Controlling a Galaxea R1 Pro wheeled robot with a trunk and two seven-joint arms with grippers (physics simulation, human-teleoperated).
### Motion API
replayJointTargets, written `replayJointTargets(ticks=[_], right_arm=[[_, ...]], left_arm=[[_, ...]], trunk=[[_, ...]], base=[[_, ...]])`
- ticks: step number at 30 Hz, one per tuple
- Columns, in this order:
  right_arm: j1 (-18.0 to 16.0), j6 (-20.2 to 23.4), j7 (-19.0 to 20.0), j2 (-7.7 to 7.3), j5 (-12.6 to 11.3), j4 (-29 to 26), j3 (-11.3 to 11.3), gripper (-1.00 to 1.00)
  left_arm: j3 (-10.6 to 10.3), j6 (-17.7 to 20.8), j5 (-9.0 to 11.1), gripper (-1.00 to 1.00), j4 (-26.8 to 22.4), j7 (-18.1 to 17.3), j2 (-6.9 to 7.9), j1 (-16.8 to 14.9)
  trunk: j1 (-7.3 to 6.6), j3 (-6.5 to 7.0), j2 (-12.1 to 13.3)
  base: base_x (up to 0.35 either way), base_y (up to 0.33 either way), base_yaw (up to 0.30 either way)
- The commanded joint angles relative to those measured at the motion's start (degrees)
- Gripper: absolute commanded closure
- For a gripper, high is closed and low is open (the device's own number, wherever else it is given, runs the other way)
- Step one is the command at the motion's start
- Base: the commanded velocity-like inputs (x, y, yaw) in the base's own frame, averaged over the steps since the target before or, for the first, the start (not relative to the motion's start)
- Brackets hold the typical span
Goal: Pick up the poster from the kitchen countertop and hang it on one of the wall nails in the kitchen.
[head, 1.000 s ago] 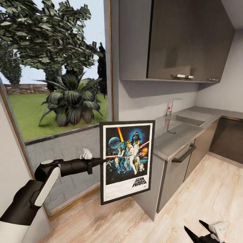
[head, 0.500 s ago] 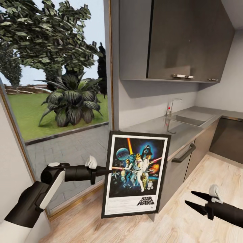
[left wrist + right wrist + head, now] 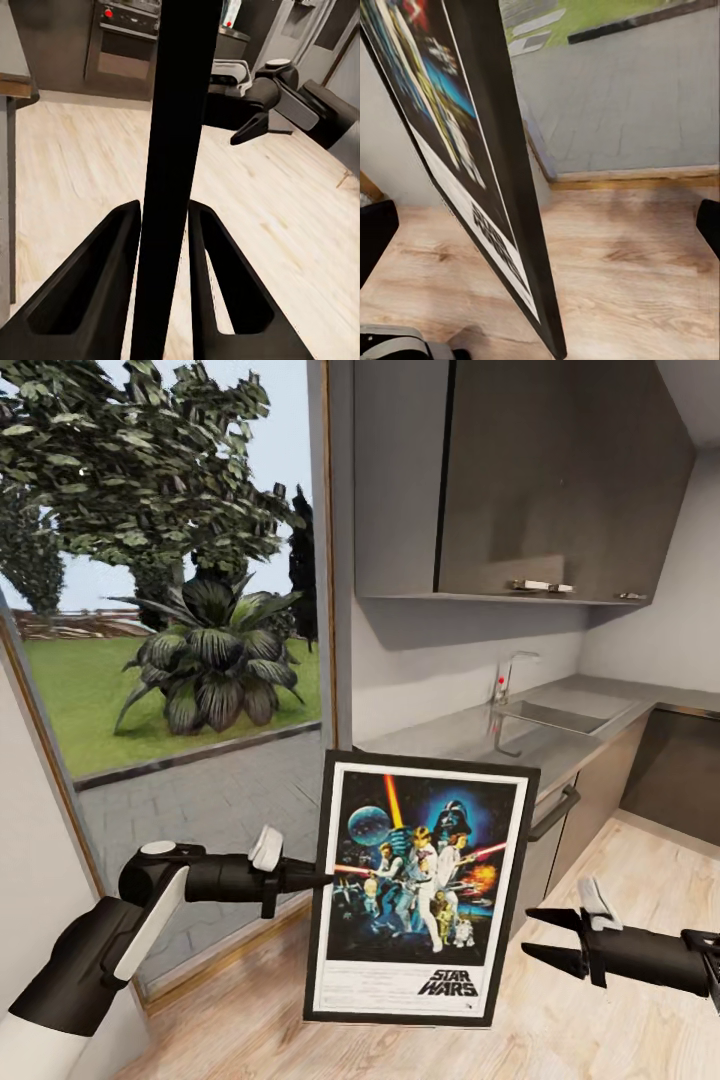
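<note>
poster (image 3: 420, 885): black frame, white border, upright | left jaws clamp its edge | right jaws open, empty

Steel kitchen countertop (image 3: 560, 745) with inset sink (image 3: 556, 716)

Poster (image 3: 420, 885): thin black frame, white border, dark blue field, bright figures, red and yellow beams, black "STAR WARS" lettering. Left gripper (image 3: 318, 878) black; arm black with white sleeve. Right gripper (image 3: 545, 950) black. Countertop (image 3: 560, 735) glossy grey. Cabinets (image 3: 560, 475) dark brown-grey. Floor (image 3: 620, 920) pale wood grain. Wall (image 3: 440, 660) light grey. Plant (image 3: 210, 660) dark green on bright green lawn.
</note>
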Motion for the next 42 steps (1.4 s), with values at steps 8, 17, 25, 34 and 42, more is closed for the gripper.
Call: replayJointTargets(ticks=[8, 17, 25, 34, 42], right_arm=[[-0.8, 0.7, 1.6, -1.27, 0.1, 0.4, 0.1, -1.0], [-0.8, 0.4, 1.7, -1.87, 0.1, 0.5, 6.1, -1.0], [-0.8, 0.3, 1.7, -1.86, 0.0, 0.5, 7.9, -1.0], [-0.8, 0.3, 1.6, -1.69, -0.1, 0.4, 8.0, -1.0], [-0.8, 0.3, 1.6, -1.48, -0.1, 0.5, 9.2, -1.0]], left_arm=[[0.0, -1.5, 0.3, 1.0, 0.0, -0.2, 0.19, -0.1], [0.0, -1.7, 0.4, 1.0, -0.6, -0.2, 1.24, -0.1], [0.0, -1.7, 0.4, 1.0, -0.8, -2.2, 1.28, -0.1], [0.0, -1.7, 0.4, 1.0, -0.9, -2.7, 1.29, -0.1], [0.0, -1.7, 0.4, 1.0, -0.9, -2.7, 1.29, -0.1]], trunk=[[0.0, -0.07, 0.0], [0.0, -0.07, 0.0], [0.0, -0.07, 0.0], [0.0, -0.07, 0.0], [0.0, -0.07, 0.0]], base=[[0.0, 0.0, 0.0], [0.0, 0.0, 0.0], [0.0, 0.0, 0.0], [0.0, 0.0, 0.0], [0.0, 0.0, 0.0]])
